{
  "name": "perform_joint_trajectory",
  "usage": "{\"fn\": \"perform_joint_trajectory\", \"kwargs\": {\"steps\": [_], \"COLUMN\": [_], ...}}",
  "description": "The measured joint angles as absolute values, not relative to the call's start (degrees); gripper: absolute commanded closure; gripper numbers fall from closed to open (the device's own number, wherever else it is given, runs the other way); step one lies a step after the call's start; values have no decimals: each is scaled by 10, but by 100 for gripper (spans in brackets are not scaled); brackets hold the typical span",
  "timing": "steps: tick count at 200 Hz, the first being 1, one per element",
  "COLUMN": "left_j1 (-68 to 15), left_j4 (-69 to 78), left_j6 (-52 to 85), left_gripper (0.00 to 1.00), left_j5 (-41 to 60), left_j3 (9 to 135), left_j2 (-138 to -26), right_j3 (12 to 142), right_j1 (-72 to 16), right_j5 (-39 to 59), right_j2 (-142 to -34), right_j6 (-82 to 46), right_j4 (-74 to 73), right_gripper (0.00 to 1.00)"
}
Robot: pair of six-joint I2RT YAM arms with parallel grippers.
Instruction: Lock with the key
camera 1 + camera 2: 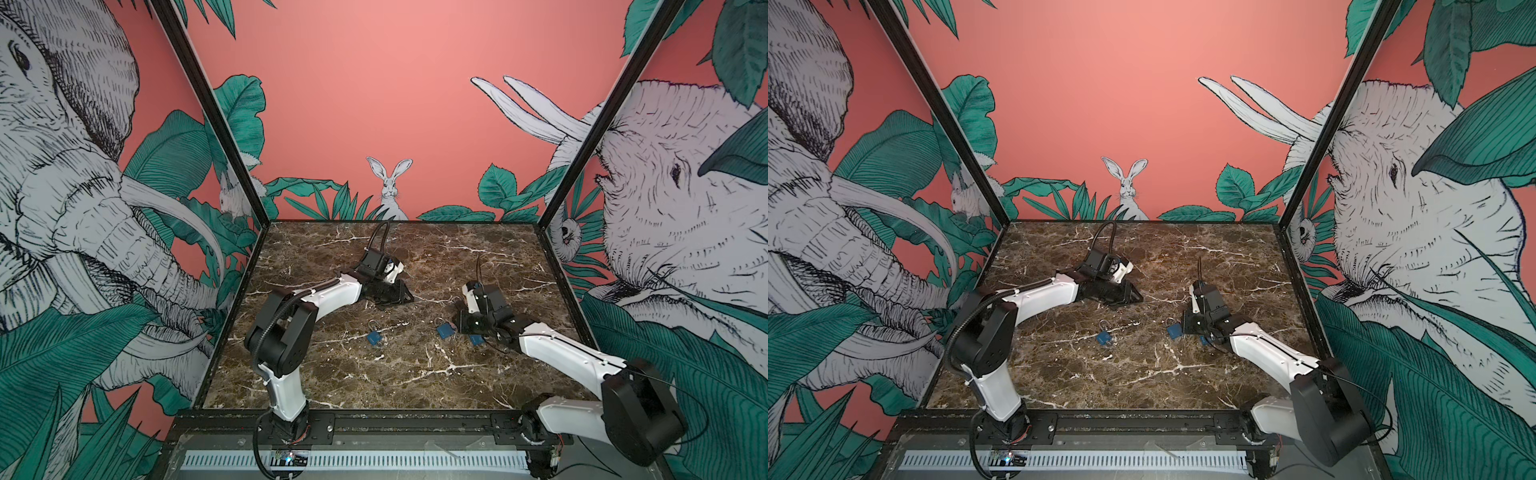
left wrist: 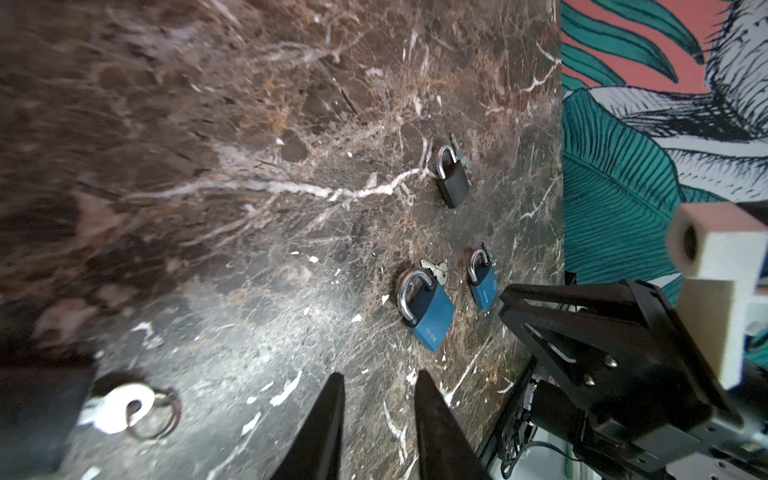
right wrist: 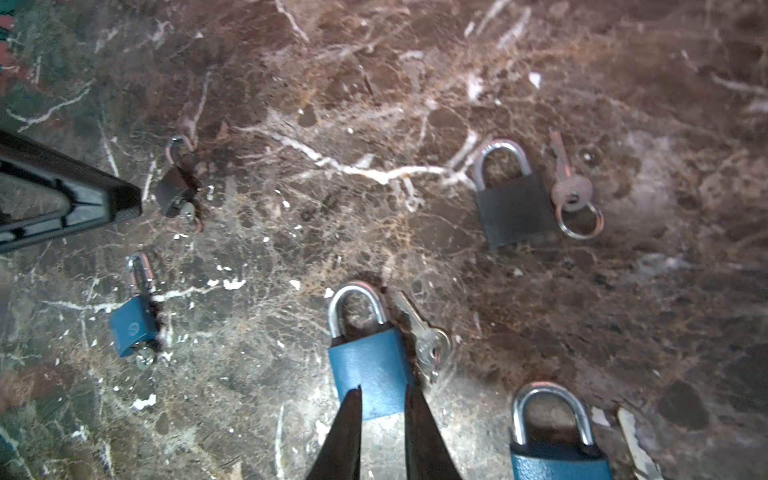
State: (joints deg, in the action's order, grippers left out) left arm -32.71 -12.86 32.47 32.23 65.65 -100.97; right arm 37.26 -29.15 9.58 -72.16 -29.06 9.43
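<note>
Right end effector (image 3: 383,388) and left end effector (image 2: 379,374) gape empty among five padlocks (image 3: 370,365), three blue, two black, with five keys (image 3: 570,189).

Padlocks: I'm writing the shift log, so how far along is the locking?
Apparently done: one black padlock and the small blue padlock have keys in. In hand: nothing gripped; the right gripper hovers open over the middle blue padlock. Left: its key and two others lie loose.
</note>
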Motion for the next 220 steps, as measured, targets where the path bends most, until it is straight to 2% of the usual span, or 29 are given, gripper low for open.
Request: {"fn": "perform_joint_trajectory", "kwargs": {"steps": [38,113,166,220], "left_j1": [-291,-146,-32,-6], "left_j4": [-113,-110,-109,-105], "left_j6": [350,386,394,392], "left_gripper": [68,65,64,64], "left_j5": [260,207,260,303], "left_j3": [571,424,374,375], "left_j2": [-891,-691,-645,-648], "right_j3": [462,659,807,923], "right_j1": [-341,-428,-467,-475], "right_j5": [88,75,66,66], "right_j2": [-778,-990,-1125,-1225], "right_j6": [-232,-130,-86,-66], "right_j4": [115,152,183,221], "right_gripper": [76,67,61,58]}}
